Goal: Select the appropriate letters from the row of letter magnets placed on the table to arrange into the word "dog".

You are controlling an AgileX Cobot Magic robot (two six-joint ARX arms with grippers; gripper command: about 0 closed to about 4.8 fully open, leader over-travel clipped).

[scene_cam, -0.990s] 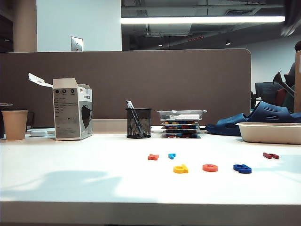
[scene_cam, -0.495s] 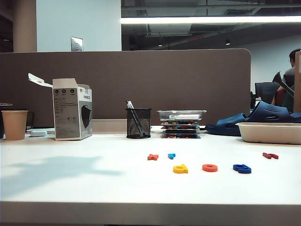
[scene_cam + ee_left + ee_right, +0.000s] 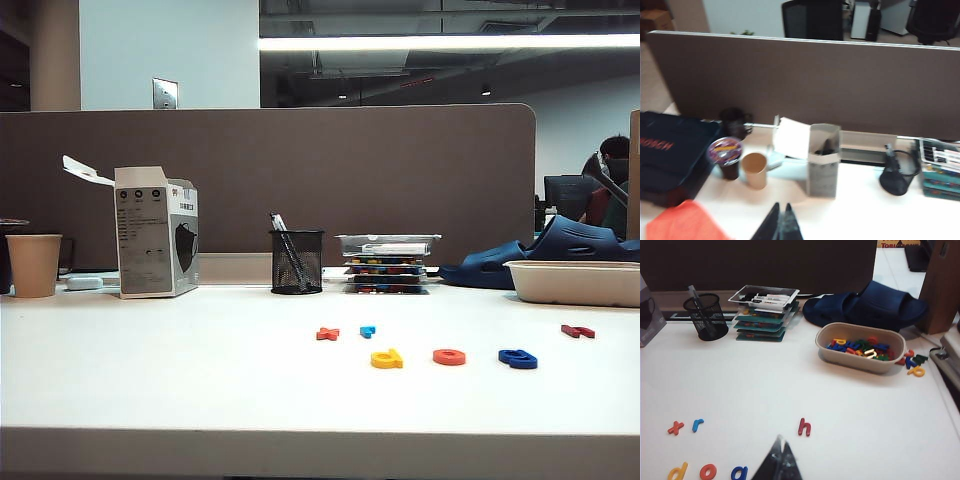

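A: Shadows have left the table [image 3: 150, 390] since earlier. Do the letters read "dog"?

B: Yes: flat plastic yellow d [image 3: 678, 471], orange-red o [image 3: 707, 471], blue g [image 3: 739, 473]. Left gripper [image 3: 780, 226] and right gripper [image 3: 780, 456] are both pinched closed, empty.

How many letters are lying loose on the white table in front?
6: yellow d, orange o, blue g in front; orange x, light blue r, dark red h behind.

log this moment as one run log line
stage: d, o, g in a row, spelling dog | left hand: shut, empty, raised | right hand: shut, empty, above table
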